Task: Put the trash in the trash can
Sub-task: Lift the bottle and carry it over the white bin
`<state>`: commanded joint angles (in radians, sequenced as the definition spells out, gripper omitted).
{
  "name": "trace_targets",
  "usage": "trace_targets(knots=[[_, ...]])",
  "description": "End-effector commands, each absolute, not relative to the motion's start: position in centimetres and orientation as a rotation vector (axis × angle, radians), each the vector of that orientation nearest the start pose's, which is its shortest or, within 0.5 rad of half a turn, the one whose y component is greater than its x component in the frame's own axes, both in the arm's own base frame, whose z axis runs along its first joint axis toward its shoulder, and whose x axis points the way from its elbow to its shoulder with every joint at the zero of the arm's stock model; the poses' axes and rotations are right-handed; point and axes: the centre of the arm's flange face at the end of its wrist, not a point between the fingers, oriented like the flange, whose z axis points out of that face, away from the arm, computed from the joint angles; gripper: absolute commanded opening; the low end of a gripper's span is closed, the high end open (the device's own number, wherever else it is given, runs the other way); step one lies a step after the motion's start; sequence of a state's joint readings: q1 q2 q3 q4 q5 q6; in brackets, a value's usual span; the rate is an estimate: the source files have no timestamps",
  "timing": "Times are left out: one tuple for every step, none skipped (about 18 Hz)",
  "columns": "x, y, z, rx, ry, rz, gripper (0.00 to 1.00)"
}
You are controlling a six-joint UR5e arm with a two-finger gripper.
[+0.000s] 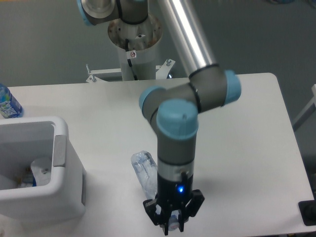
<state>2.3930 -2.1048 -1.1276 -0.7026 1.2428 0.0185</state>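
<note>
The crushed clear bluish plastic bottle (143, 171) slants from the middle of the table down toward my gripper (172, 225), and the wrist hides its lower part. A pale bluish bit shows between the dark fingers, which look shut on the bottle's lower end near the table's front edge. The white boxy trash can (63, 174) stands at the left edge, with its grey strip facing the arm. Crumpled white litter (41, 169) lies inside it.
An upright bottle with a blue label (8, 102) stands behind the trash can at the far left. A black object (308, 213) sits at the table's front right corner. The arm's base column (134, 49) rises behind the table's back edge.
</note>
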Motion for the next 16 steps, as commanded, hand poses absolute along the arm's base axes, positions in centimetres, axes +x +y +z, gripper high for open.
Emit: trace_targets(knots=[[-43.4, 62.0, 51.2, -2.152, -0.766, 0.024, 0.27], [-42.8, 61.5, 53.1, -2.121, -0.759, 0.015, 0.27], [-42.4, 61.0, 54.6, -2.097, -0.761, 0.007, 0.27], [-41.8, 60.6, 56.2, -2.07, -0.772, 0.002, 0.27], [-41.0, 60.1, 57.8, -2.042, -0.792, -0.008, 0.27], [-40.2, 59.6, 59.1, -2.013, -0.821, -0.023, 0.27], [-39.7, 59.3, 59.9, -1.992, -0.848, -0.038, 0.27], [-39.1, 59.4, 60.4, -1.983, -0.853, -0.05, 0.27], [-38.6, 59.5, 60.8, -1.979, -0.846, -0.052, 0.27], [-37.5, 60.2, 60.8, -1.986, -0.831, -0.064, 0.27], [-35.9, 61.0, 61.0, -1.992, -0.809, -0.08, 0.27], [-34.5, 61.5, 61.4, -1.994, -0.793, -0.093, 0.27], [-33.5, 61.8, 61.7, -1.994, -0.783, -0.103, 0.27], [-32.1, 62.6, 61.8, -2.001, -0.762, -0.122, 0.27], [-29.9, 63.7, 61.7, -2.014, -0.731, -0.147, 0.27], [-28.2, 64.5, 61.4, -2.028, -0.707, -0.166, 0.27]])
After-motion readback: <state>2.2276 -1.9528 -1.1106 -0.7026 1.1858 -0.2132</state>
